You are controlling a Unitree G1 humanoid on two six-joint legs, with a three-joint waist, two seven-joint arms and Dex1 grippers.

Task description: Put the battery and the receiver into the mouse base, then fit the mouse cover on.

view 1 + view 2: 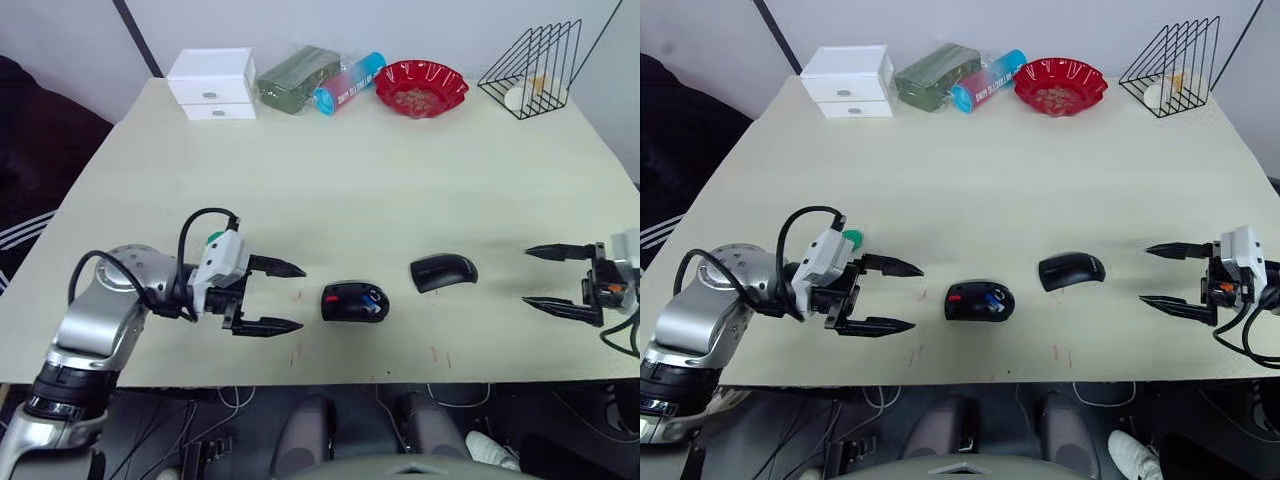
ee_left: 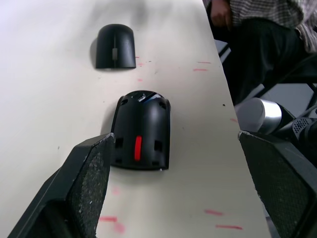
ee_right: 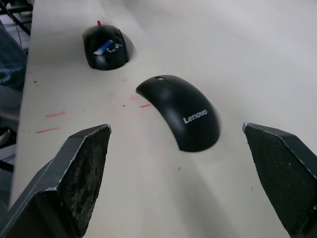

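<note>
Pale table (image 1: 350, 190), red dish (image 1: 421, 87), wire rack (image 1: 535, 68) along far edge

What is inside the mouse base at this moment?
Inside the mouse base, a red patch and a small blue part are visible among open compartments. Whether the blue part is the battery or the receiver cannot be told. The mouse cover lies apart, beside it.

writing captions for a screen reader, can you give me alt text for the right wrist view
A smooth black mouse cover with a Lenovo logo lies on a pale table, framed between the two open black fingers of the right gripper. Beyond it sits the mouse base, its inner compartments exposed, apart from the cover, with red marks on the tabletop nearby.
</note>
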